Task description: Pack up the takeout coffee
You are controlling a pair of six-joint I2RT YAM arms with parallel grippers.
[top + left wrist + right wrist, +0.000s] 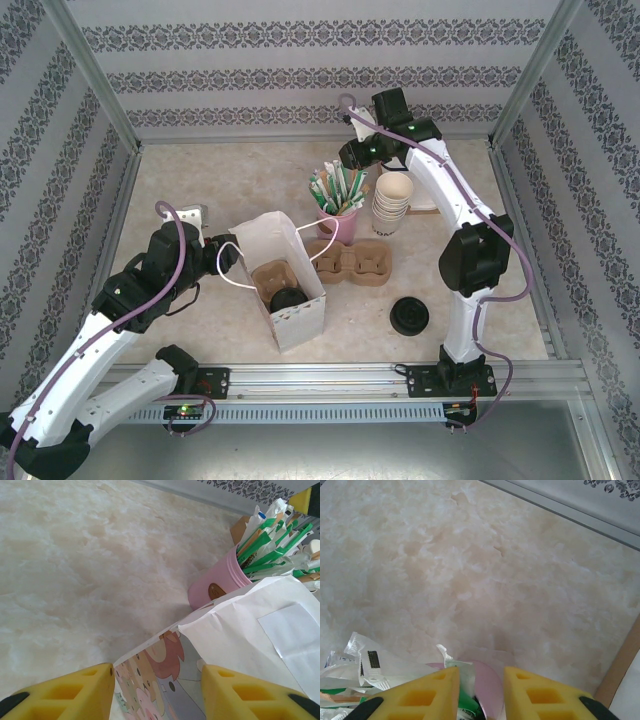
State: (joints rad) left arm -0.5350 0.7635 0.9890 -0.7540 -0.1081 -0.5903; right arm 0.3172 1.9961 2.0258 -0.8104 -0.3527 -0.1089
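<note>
1. Beige marbled tabletop [200, 180], boxed in by grey-patterned striped walls [300, 60] and a metal frame [95, 75].
2. Biggest container: open white paper bag [300, 325], upright toward the table's near edge, with a cardboard carrier [262, 276] dropped inside.
3. Seated in that carrier's nearer pocket, down inside the bag: takeout coffee [288, 298], black lid on.
4. Flat on the table just right of the bag: second carrier [360, 262].
5. Behind that, stack of cream cups [392, 205]; just beside it, pink cup [337, 224] crammed with green-and-white sachets [338, 188].
6. Well right of the bag, loose black lid [409, 315] lying flat.
7. Bent low toward the bag's left side: left gripper [158, 667] astride the bag's upper edge, fingers roughly half apart with paper between. Hard to judge whether the pads truly pinch it.
8. Reaching far across, pointed down above the pink cup: right gripper [481, 670], jaws a narrow gap apart, gripping nothing.
</note>
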